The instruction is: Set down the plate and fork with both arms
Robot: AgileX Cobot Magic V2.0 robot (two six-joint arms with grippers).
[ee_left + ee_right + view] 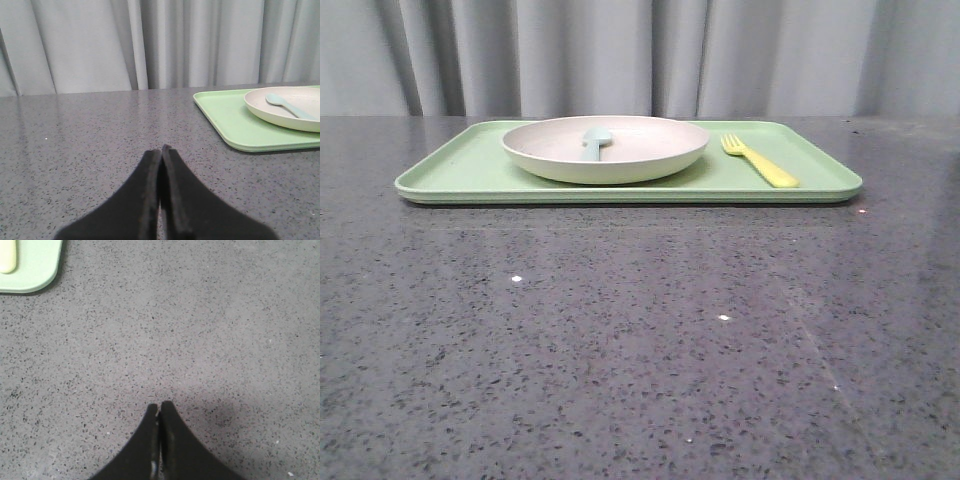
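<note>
The cream plate [620, 158] sits on the light-green tray [460, 170] at the back of the table, with a pale blue spoon [595, 142] lying in it. The yellow fork [760, 161] lies on the tray to the plate's right. Neither arm shows in the front view. The left wrist view has my left gripper [161, 150] shut and empty over bare table, with the tray [225, 120], plate [280, 112] and spoon [287, 104] off to one side. My right gripper [159, 406] is shut and empty above the table, well away from the tray corner [40, 275] and the fork's end [7, 257].
The grey speckled tabletop [640, 350] spreads wide in front of the tray. Grey curtains [640, 50] hang behind the table's far edge.
</note>
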